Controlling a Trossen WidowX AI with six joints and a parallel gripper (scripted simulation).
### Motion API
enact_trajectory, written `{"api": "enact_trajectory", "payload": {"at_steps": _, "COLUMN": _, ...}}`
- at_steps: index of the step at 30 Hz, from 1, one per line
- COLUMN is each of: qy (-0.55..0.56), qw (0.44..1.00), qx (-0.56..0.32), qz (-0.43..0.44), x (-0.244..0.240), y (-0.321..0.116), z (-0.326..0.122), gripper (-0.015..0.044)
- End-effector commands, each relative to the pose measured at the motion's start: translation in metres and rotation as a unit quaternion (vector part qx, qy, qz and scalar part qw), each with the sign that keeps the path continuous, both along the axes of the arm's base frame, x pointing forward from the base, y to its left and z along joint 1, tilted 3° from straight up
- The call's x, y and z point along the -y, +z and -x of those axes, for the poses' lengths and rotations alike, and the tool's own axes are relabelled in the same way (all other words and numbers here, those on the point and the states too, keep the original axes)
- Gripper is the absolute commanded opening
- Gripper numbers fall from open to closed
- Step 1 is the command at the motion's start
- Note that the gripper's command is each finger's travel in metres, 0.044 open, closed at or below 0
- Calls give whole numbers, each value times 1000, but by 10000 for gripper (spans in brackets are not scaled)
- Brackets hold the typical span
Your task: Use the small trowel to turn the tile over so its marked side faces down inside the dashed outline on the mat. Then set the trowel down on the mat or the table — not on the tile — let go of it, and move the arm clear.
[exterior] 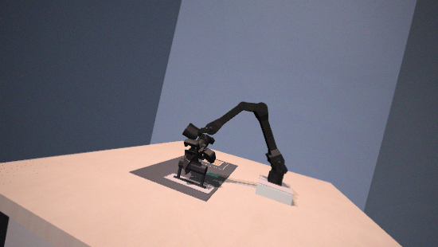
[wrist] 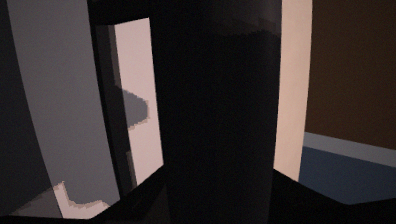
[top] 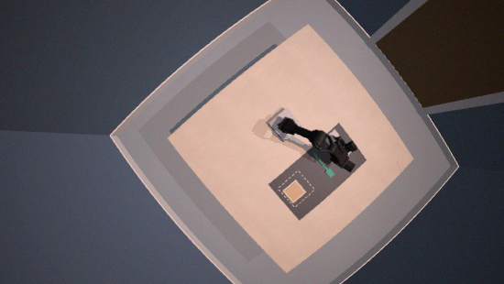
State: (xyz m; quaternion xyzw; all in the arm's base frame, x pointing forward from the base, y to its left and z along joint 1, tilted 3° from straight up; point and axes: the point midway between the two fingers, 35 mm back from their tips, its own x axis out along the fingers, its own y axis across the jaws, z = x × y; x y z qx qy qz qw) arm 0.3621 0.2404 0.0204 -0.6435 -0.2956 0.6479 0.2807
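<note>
Blue-grey walls (top: 50,197) (exterior: 279,52) stand beyond the desk (top: 229,137) (exterior: 99,199) (wrist: 295,75). Over the mat (top: 316,192) (exterior: 149,171), the tool (top: 341,148) (exterior: 193,166) is closed on the dark handle of a pale-based hand float (top: 335,133) (exterior: 187,184) (wrist: 140,60). The teal trowel (top: 330,173) (exterior: 212,174) lies near the mat's middle, outside the grip. The orange tile (top: 294,191) (exterior: 217,162) lies inside the dashed outline (top: 299,171) (exterior: 224,167) at the mat's far end from the float.
</note>
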Motion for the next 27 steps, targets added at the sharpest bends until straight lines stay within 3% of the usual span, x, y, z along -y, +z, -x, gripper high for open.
{"api": "enact_trajectory", "payload": {"at_steps": 1, "qy": 2, "qw": 1000, "qx": 4, "qz": -7, "x": -1, "y": 0, "z": -1, "gripper": 0}}
{"api": "enact_trajectory", "payload": {"at_steps": 12, "qy": 2, "qw": 1000, "qx": 4, "qz": -7, "x": -1, "y": 0, "z": -1, "gripper": 289}}
{"api": "enact_trajectory", "payload": {"at_steps": 22, "qy": 2, "qw": 1000, "qx": 4, "qz": -7, "x": 0, "y": 1, "z": -1, "gripper": 300}}
{"api": "enact_trajectory", "payload": {"at_steps": 27, "qy": 2, "qw": 1000, "qx": 3, "qz": -4, "x": 22, "y": 19, "z": -3, "gripper": 300}}
